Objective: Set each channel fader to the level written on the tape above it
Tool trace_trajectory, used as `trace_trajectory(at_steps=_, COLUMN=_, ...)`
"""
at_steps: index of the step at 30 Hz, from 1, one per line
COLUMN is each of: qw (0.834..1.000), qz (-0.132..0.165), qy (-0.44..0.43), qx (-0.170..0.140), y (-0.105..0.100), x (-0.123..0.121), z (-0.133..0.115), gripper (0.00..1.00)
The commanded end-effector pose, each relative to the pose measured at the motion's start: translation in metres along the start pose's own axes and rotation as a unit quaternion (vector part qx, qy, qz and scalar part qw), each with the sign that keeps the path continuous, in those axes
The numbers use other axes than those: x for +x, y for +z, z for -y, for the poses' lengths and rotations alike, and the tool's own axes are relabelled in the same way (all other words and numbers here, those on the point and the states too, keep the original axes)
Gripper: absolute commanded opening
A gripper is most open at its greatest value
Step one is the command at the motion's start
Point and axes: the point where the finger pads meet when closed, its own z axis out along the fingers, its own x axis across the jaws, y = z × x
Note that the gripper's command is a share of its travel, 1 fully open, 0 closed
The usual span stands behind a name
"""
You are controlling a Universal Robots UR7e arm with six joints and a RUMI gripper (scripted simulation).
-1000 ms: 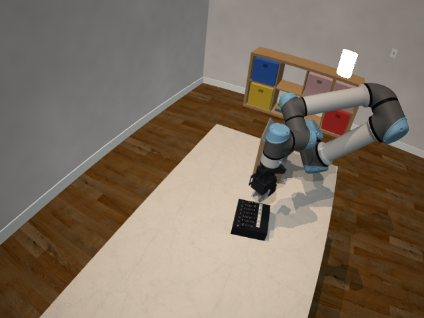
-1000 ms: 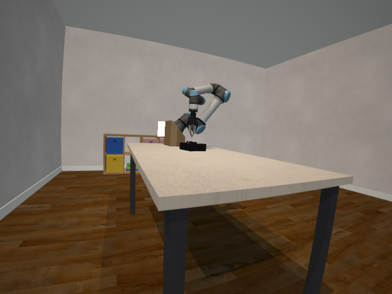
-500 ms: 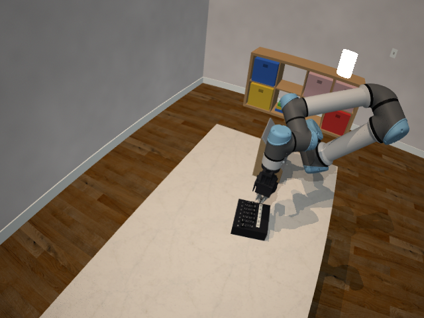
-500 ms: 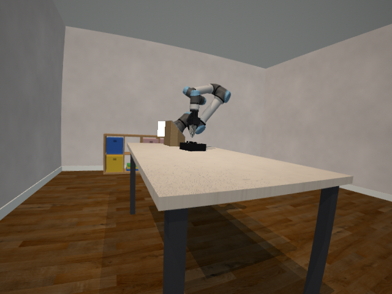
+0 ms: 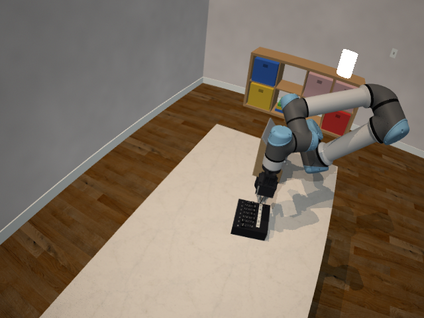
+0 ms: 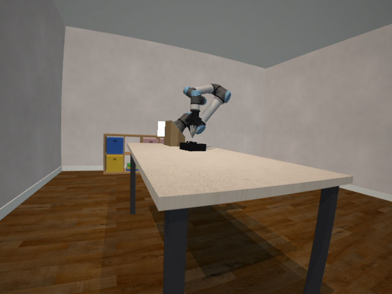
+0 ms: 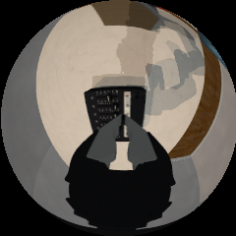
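Observation:
The lighting desk (image 5: 250, 219) is a small black box on the pale table, with several fader channels and a white tape strip (image 5: 260, 216) along its right side. It also shows in the exterior view (image 6: 192, 146) and in the wrist view (image 7: 117, 109). My gripper (image 5: 260, 199) is shut and empty. It points straight down, just above the desk's far end near the tape strip. In the wrist view the closed fingertips sit over the desk between the faders and the tape. The fader positions and tape numbers are too small to read.
A tan wooden block (image 5: 265, 150) stands on the table just behind the desk, next to my arm. A shelf with coloured bins (image 5: 294, 87) and a white cylinder (image 5: 346, 63) stands against the back wall. The table's right edge is close to the desk.

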Motion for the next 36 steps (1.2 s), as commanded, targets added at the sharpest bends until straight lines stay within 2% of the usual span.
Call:
trace_trajectory(at_steps=1, qw=1.000, qz=0.000, qy=-0.015, qx=0.000, y=-0.0003, x=-0.0002, z=-0.0007, gripper=0.00)
trace_trajectory(at_steps=36, qw=1.000, qz=0.000, qy=-0.022, qx=0.000, y=-0.0003, x=-0.0001, z=-0.0009, gripper=0.00)
